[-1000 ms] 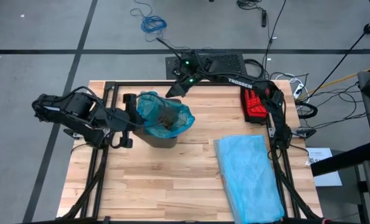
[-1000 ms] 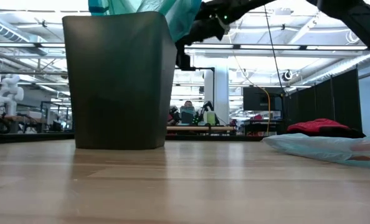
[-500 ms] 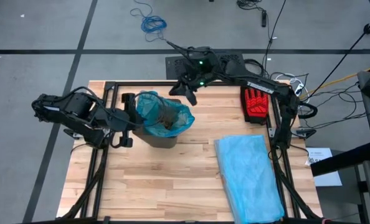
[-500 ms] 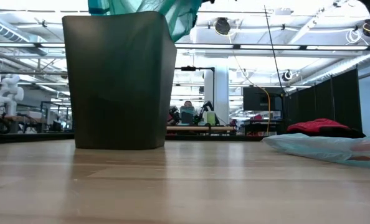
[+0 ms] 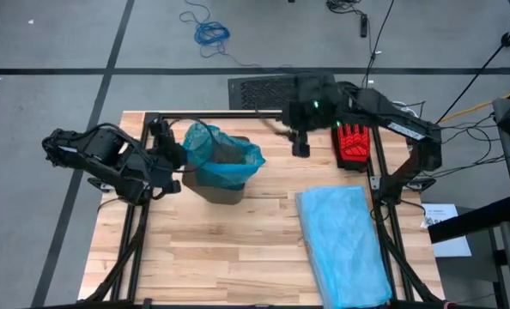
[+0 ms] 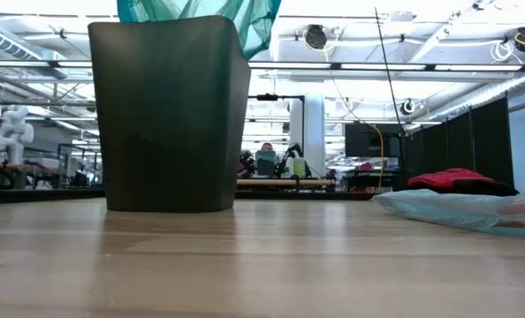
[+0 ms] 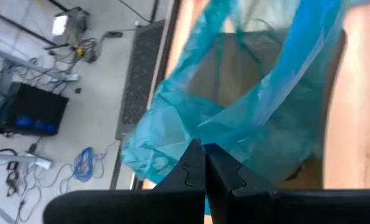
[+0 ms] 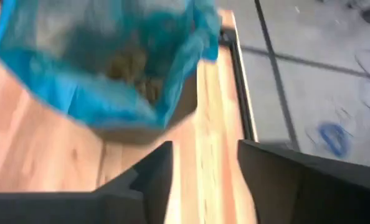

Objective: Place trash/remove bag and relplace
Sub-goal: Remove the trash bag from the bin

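Teal-green translucent plastic bin liner [image 5: 223,160] sits in the dark bin [image 5: 227,190] left of centre, brown paper wads [image 8: 135,76] inside. Left gripper [image 7: 205,163] pinches its rim; right gripper [image 5: 299,142] hangs spread, empty. Flimsy, slippery film: gather the rim.

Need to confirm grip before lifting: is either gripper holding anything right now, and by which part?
The left gripper is shut on the bag, pinching its rim on the bin's left side. The right gripper is open, holding nothing.
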Available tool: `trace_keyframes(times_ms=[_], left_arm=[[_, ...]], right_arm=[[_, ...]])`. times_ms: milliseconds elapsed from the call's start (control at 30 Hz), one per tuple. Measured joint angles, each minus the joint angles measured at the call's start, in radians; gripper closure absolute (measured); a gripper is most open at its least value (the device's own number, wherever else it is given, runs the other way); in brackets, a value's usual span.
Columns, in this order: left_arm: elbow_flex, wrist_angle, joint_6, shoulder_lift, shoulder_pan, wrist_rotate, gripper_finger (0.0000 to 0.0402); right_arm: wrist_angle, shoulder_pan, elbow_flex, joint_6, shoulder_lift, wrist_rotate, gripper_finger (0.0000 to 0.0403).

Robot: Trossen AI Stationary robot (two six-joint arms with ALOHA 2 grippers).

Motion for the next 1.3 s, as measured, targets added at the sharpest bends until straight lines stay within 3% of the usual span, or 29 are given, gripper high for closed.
trace_keyframes(times_ms=[133, 300, 500, 567, 667, 833, 1000, 1100, 1200, 1300], left_arm=[[0.0, 0.0, -0.055, -0.017, -0.001, -0.019, 0.0402], [0.0, -0.001, -0.094, -0.041, -0.019, -0.038, 0.0402], [0.0, 0.001, -0.1, -0.045, -0.039, -0.065, 0.0402], [0.0, 0.002, -0.101, -0.045, -0.04, -0.073, 0.0401], [0.0, 0.003, -0.105, -0.045, -0.039, -0.091, 0.0402], [0.0, 0.01, -0.128, -0.045, -0.039, -0.106, 0.0402], [0.0, 0.019, -0.128, -0.045, -0.039, -0.106, 0.0402], [0.0, 0.025, -0.128, -0.045, -0.039, -0.096, 0.0402], [0.0, 0.037, -0.128, -0.042, -0.039, -0.08, 0.0402], [0.0, 0.043, -0.124, -0.032, -0.039, -0.079, 0.0402]], right_arm=[[-0.08, 0.078, -0.057, 0.059, -0.009, 0.086, 0.0189], [0.086, 0.138, -0.356, 0.109, -0.092, 0.105, 0.0187], [0.686, 0.149, -0.808, 0.109, -0.256, 0.132, 0.0213], [0.931, 0.151, -0.944, 0.079, -0.298, 0.204, 0.0221], [1.274, 0.157, -1.131, 0.028, -0.312, 0.281, 0.023], [1.748, 0.157, -1.341, 0.03, -0.284, 0.296, 0.0238], [1.908, 0.168, -1.366, -0.003, -0.258, 0.292, 0.0238], [1.888, 0.204, -1.313, -0.024, -0.268, 0.287, 0.0238], [1.749, 0.243, -1.177, -0.021, -0.293, 0.286, 0.0238], [1.417, 0.27, -0.959, 0.014, -0.277, 0.263, 0.0238]])
